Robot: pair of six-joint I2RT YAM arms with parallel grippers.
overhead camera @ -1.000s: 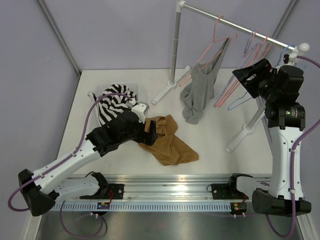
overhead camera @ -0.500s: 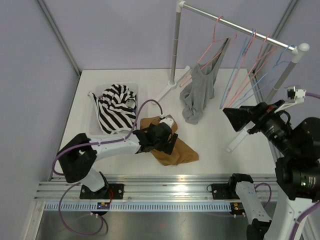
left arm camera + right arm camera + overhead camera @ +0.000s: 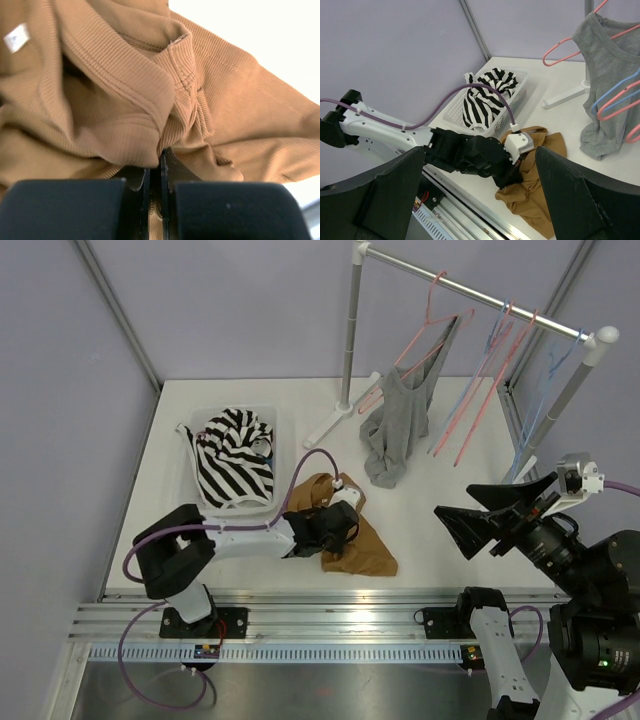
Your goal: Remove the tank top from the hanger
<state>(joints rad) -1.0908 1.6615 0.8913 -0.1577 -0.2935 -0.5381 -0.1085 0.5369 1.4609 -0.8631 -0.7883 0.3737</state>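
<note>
Left gripper (image 3: 160,167) is pinching a fold of the brown garment (image 3: 362,552) before the clothes rack (image 3: 350,330), jaws nearly touching; right gripper (image 3: 478,517) is hovering wide apart, empty; grey tank top (image 3: 393,430) is hanging on a pink hanger (image 3: 429,308) from the rack

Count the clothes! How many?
3: a grey tank top hanging on the rack, a brown garment on the table, a striped one in the basket. More may hide underneath.

The ribbed tan garment (image 3: 120,95) runs off the left wrist view's top and left edges. The grey knit tank top (image 3: 615,56) is clipped by the right wrist view's right edge.
</note>
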